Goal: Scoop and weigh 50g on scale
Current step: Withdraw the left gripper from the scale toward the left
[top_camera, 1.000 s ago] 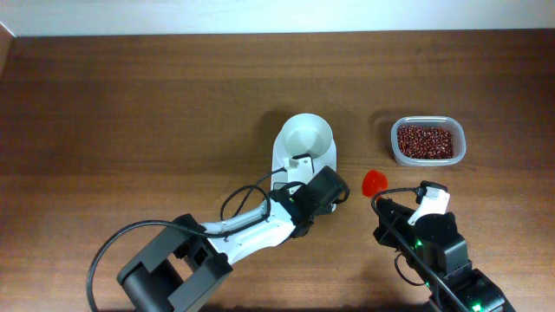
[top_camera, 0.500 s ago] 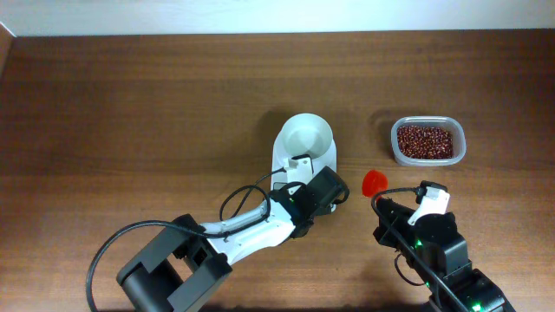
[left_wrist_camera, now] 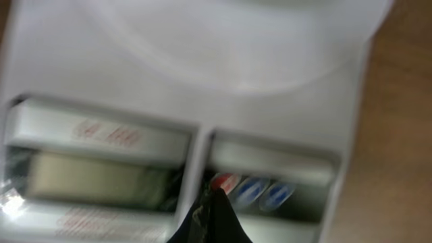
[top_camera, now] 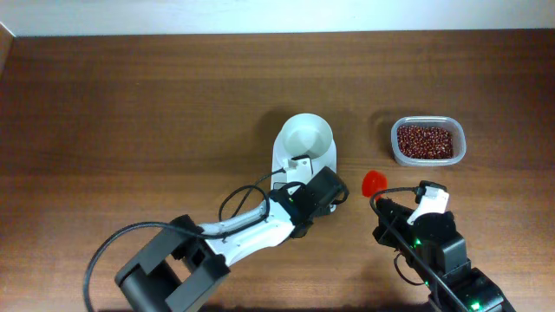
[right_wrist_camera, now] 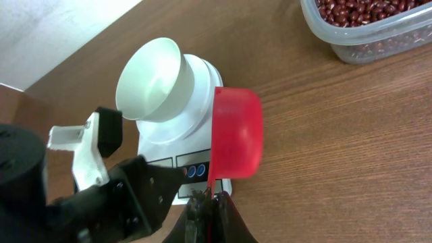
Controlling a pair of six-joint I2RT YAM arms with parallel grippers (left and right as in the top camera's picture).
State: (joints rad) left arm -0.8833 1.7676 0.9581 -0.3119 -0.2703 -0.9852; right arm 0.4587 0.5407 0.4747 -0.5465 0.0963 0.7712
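Two arms work a brown wooden desk [top_camera: 130, 104]; the small white digital scale [top_camera: 305, 139] stands near its middle, its round bowl [right_wrist_camera: 150, 77] showing white and empty; well off to the scale's right sits a clear tub [top_camera: 462, 143] filled with the dark red-brown beans [top_camera: 425, 141], none of them yet moved.

The left pincer [left_wrist_camera: 209, 209] is closed on nothing and pointed down at the scale's front panel, its dark tip meeting the red button [left_wrist_camera: 224, 182] beside the two blue buttons [left_wrist_camera: 260, 191]; whether it presses or only hovers cannot be told, and the grey display [left_wrist_camera: 94, 179] is too blurred to read. The right pincer [right_wrist_camera: 212, 199] is clamped on the thin handle of a red scoop [right_wrist_camera: 236, 131], held above the desk between scale and tub; no beans show in it.

The step in hand looks like readying the scale, switching it on or zeroing it, before any scooping. The next move would call for the left arm to lift clear of the scale so it adds no weight, and for the right to swing the scoop across to the tub, dip it and carry a level load to the bowl.
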